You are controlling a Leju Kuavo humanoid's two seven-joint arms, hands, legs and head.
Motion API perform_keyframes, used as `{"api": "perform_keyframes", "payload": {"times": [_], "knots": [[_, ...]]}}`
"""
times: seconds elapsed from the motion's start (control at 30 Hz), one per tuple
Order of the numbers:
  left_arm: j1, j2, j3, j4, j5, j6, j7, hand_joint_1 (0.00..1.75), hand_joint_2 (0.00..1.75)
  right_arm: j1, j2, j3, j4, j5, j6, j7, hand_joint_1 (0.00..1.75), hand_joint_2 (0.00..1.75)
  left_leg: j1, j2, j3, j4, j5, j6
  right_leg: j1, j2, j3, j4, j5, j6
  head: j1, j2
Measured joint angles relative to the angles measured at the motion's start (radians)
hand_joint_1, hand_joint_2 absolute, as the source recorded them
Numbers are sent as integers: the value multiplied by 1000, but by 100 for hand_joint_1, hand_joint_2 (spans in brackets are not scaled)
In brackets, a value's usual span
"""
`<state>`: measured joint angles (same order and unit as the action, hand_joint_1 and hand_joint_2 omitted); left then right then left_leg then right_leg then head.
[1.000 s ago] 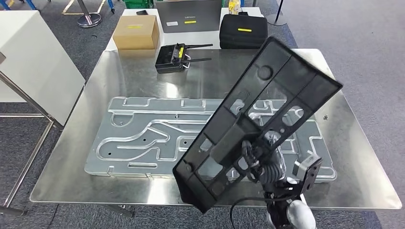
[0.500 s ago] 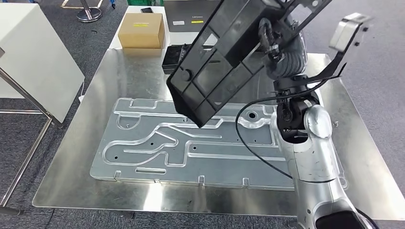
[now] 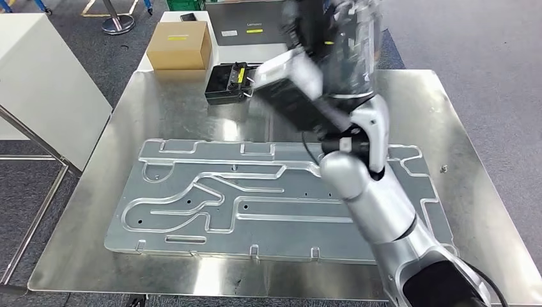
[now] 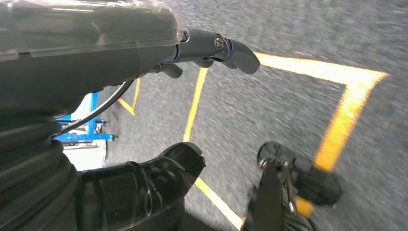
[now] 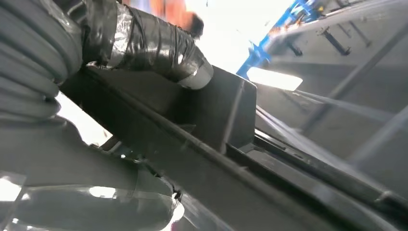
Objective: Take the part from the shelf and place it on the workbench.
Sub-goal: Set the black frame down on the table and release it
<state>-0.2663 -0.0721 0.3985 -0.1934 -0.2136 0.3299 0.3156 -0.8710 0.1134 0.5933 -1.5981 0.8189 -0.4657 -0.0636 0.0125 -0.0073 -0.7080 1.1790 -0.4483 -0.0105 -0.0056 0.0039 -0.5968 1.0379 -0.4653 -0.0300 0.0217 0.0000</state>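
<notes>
A shiny steel workbench [image 3: 160, 115] stands on a grey carpet floor. A big flat silver metal plate with grooves [image 3: 211, 198] lies on it.

The right arm reaches up toward 12 o'clock, over the far half of the bench. In the right wrist view, the right hand [image 5: 144, 45] has its thick grey thumb pressed on top of the black plastic frame part [image 5: 211, 144], and its fingers are under it, so it grips the part tight. In the head view the hand is a blur at the top of the picture, and the part [image 3: 297, 105] is up in the air, not on the bench.

The left wrist view looks down at the floor with yellow tape lines [image 4: 337, 130]. The left hand [image 4: 144, 110] holds nothing there, with its thumb and fingers apart.

At 11 o'clock on the bench sits a black box with aerials [image 3: 229, 82]. Behind it are a brown cardboard box [image 3: 179, 43] and a grey laptop [image 3: 246, 29]. The arm hides part of the plate.
</notes>
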Motion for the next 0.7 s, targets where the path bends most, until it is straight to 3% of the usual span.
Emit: {"api": "perform_keyframes", "payload": {"times": [0.03, 0.1, 0.23, 0.3, 0.37, 0.4, 0.43, 0.47, 0.57, 0.6, 0.7], "knots": [[-17, -2, 0, 0, -2, 3, 13, 0, 175, 5, 5, 30, 1, 81, -10, 9, 175, 175, -2, 0, 25, -61, 31, 4, 2, 1, 3, 1, -5, 3, 0, 0], [-48, -6, -1, 1, -6, 6, 38, 0, 175, 12, 11, 83, 8, 221, -23, 30, 175, 175, -7, -1, 56, -136, 48, 12, 5, 3, 2, 4, -9, 11, 0, 0], [-74, -18, -2, 3, -13, 7, 85, 0, 175, 31, 15, 171, 31, 446, -36, 63, 175, 175, -3, -4, 63, -155, 43, 29, 5, 0, -8, 18, -23, 31, 0, 0], [-81, -25, -2, 3, -14, 4, 104, 0, 175, 37, 16, 199, 39, 524, -43, 70, 175, 175, 1, -6, 64, -161, 46, 40, 4, -1, -49, 101, -67, 40, 0, 0], [-90, -30, -2, 3, -16, 2, 131, 0, 175, 47, 16, 228, 46, 600, -48, 74, 175, 175, 1, -9, 61, -160, 46, 45, 1, -1, -119, 229, -118, 44, 0, 0], [-95, -33, -2, 4, -16, 2, 149, 0, 175, 56, 15, 247, 51, 631, -48, 75, 175, 175, 1, -10, 59, -160, 47, 45, 0, -1, -144, 269, -125, 45, 0, 0], [-100, -35, -2, 4, -17, 2, 167, 0, 175, 65, 14, 270, 55, 653, -47, 76, 175, 175, 1, -11, 57, -159, 48, 45, -1, -1, -152, 274, -115, 45, 0, 0], [-106, -37, -2, 5, -18, 3, 184, 0, 175, 73, 13, 293, 58, 666, -45, 76, 175, 175, 1, -13, 53, -157, 50, 44, -2, -2, -140, 240, -90, 43, 0, 0], [-127, -43, -3, 5, -19, 3, 213, 0, 175, 84, 12, 342, 61, 678, -42, 77, 175, 175, 1, -24, 39, -147, 57, 35, 2, -9, -52, 56, -20, 30, 0, 0], [-135, -43, -3, 5, -19, 3, 215, 0, 175, 85, 12, 351, 62, 676, -41, 78, 175, 175, 1, -29, 36, -145, 58, 28, 5, -10, -38, 24, -14, 25, 0, 0], [-154, -45, -3, 5, -17, 3, 216, 0, 175, 87, 13, 366, 61, 648, -38, 82, 175, 175, 7, -39, 29, -151, 66, 4, 9, -11, -37, 5, 1, 8, 0, 0]]}}
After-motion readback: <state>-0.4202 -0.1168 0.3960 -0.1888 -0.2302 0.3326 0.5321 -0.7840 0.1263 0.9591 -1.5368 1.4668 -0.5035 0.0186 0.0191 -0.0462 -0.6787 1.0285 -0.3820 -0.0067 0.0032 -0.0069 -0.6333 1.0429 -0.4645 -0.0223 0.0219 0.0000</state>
